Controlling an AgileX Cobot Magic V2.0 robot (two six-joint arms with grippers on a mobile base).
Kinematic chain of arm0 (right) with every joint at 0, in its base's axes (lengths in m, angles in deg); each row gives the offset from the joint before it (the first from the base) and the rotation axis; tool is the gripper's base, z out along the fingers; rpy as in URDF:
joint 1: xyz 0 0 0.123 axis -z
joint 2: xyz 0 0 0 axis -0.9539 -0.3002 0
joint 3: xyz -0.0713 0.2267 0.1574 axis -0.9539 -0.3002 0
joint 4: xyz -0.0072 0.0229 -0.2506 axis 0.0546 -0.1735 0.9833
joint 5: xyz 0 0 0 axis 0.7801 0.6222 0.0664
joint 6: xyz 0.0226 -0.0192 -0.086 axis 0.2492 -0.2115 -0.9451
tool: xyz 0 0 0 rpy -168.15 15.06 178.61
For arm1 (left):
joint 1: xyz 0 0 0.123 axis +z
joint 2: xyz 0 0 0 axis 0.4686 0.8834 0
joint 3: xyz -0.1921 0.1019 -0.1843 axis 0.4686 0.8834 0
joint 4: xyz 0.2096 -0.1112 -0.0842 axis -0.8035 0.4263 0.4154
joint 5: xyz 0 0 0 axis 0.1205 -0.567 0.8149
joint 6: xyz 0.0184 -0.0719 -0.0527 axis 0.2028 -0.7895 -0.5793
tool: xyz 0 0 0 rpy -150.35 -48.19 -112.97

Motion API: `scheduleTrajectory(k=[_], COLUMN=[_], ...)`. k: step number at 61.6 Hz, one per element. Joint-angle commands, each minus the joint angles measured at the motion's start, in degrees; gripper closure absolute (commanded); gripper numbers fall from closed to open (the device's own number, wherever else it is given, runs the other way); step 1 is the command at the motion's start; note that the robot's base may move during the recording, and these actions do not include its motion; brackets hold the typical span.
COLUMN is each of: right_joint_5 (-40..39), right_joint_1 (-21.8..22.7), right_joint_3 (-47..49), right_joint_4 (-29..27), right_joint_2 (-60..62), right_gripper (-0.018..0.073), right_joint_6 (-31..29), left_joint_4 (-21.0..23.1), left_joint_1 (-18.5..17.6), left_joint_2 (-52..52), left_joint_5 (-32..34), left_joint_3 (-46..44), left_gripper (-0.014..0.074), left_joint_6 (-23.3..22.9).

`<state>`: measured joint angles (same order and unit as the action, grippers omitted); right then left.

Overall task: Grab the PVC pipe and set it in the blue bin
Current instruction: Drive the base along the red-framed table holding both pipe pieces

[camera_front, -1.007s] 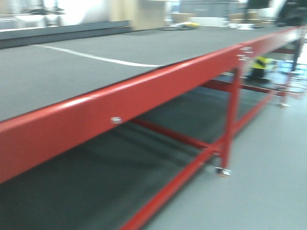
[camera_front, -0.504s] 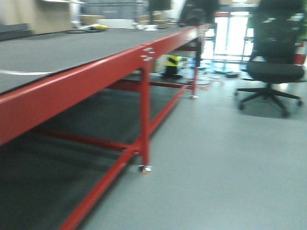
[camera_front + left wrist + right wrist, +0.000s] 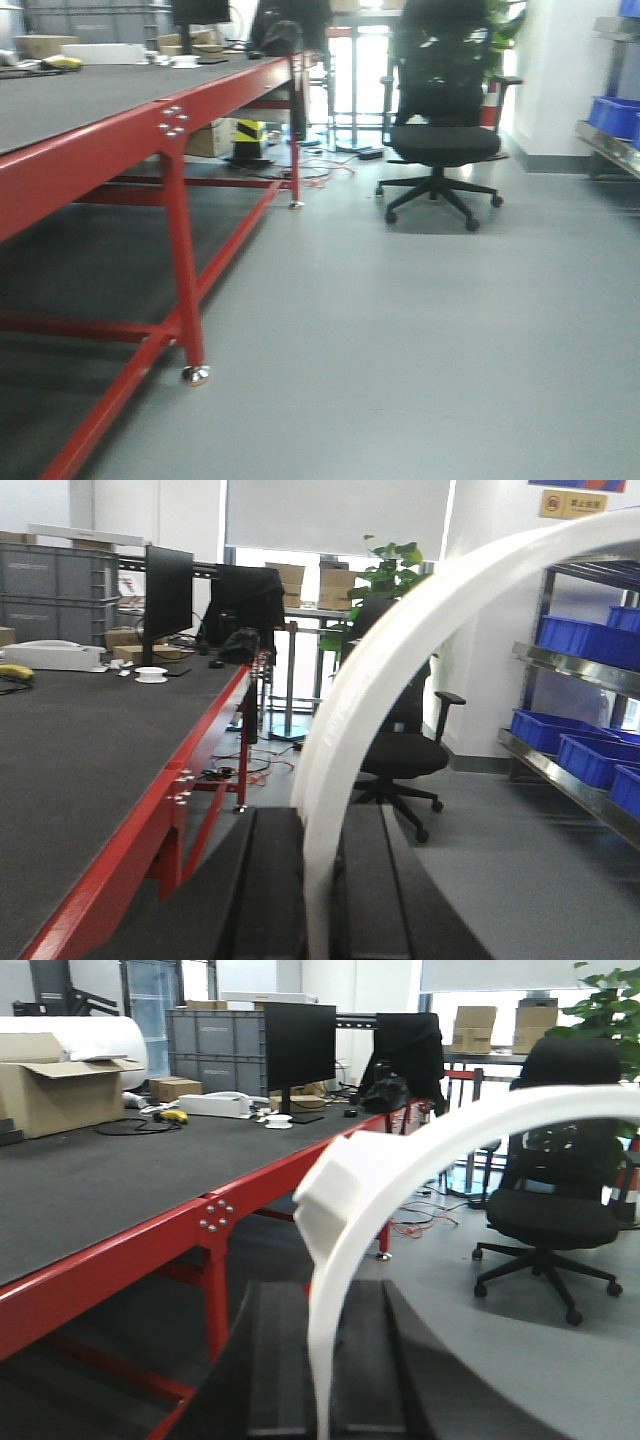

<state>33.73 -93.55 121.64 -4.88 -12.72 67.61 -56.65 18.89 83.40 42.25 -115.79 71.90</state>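
Front view has swung off the red table [image 3: 90, 150] onto open aisle, blue bin [image 3: 612, 112] at far right. Jaws of left gripper [image 3: 318, 825] and right gripper [image 3: 320, 1295] both clamp the PVC pipe [image 3: 335, 740]. Likely mid-carry toward the bin.

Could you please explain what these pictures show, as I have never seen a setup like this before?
This is a two-armed robot on a wheeled base. One picture comes from a camera facing forward. It shows a long red table, an office chair and grey floor. The other two pictures come from cameras on the wrists, each looking along its own end effector, the part that grasps. The left end effector and the right end effector each close on a curved white PVC pipe. I cannot tell whether that is one pipe or two. On the table stand a monitor and a cardboard box. Blue bins sit on a shelf nearby.
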Motion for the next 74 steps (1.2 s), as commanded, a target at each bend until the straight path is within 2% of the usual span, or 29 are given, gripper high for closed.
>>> scheduleTrajectory(k=[1, 74], right_joint_5=[-1.5, -1.5], right_joint_1=[-0.1, -0.1], right_joint_3=[0.3, 0.3], right_joint_4=[0.6, 0.6], right_joint_2=[0.4, 0.4], right_gripper=[0.0727, 0.0727], right_joint_6=[-0.3, -0.3], left_joint_4=[0.5, 0.5], left_joint_1=[-0.3, -0.3], left_joint_2=[-0.3, -0.3], left_joint_5=[1.6, 1.6], left_joint_3=[0.0, 0.0], left_gripper=[0.0707, 0.0707], left_joint_6=[-0.1, -0.1])
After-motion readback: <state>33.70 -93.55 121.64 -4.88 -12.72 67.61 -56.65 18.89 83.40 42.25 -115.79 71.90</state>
